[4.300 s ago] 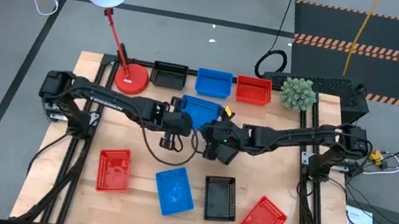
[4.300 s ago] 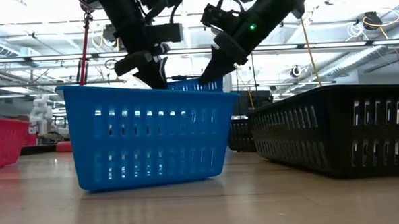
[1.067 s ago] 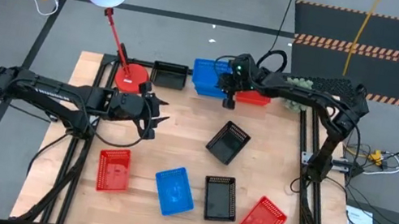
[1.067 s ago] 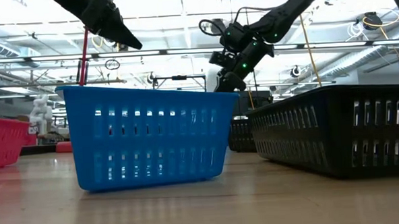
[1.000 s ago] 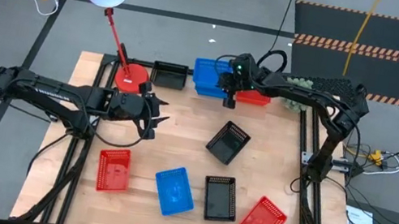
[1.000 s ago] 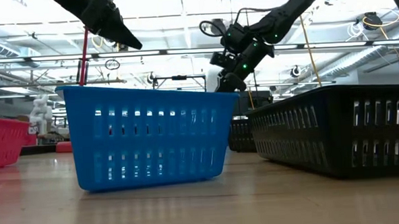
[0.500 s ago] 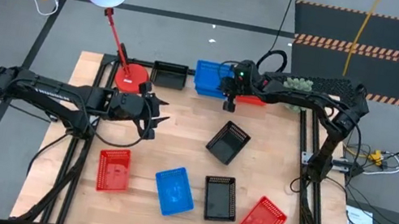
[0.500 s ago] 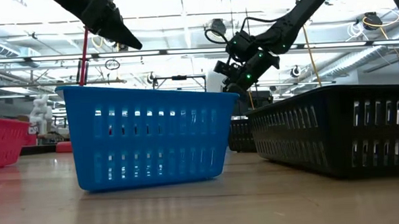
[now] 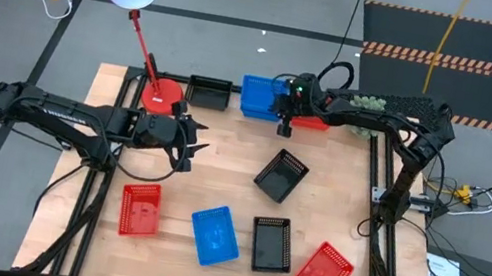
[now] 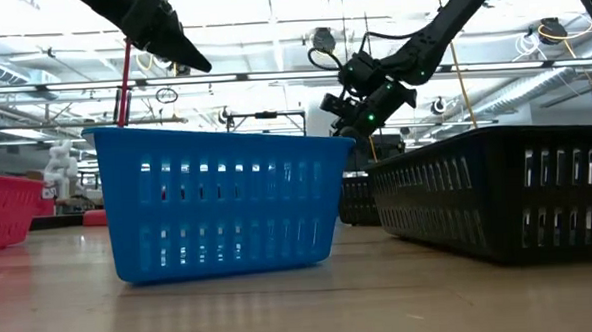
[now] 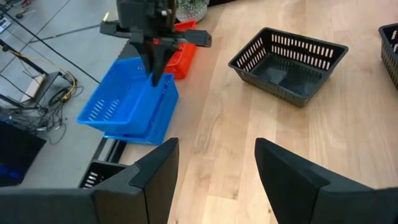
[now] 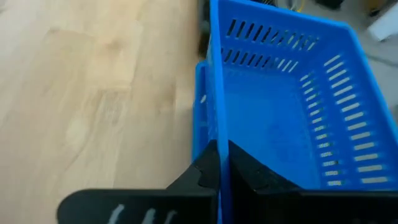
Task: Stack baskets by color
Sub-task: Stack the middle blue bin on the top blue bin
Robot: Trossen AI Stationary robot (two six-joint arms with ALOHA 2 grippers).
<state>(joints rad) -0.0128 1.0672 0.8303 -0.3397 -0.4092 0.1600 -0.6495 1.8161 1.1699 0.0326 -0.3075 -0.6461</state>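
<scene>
Pinching the wall of a blue basket (image 9: 258, 96) at the bench's far edge, the right gripper (image 9: 284, 124) is clamped on it in the high view, where that basket is held over another blue one between a black basket (image 9: 208, 92) and a red basket (image 9: 311, 118). The left gripper (image 9: 196, 144) hangs spread wide near the left edge, holding nothing. In the low view, a second blue basket (image 10: 217, 199) fills the foreground. The right wrist view shows fingertips (image 12: 205, 168) astride the blue wall. No writing is legible.
</scene>
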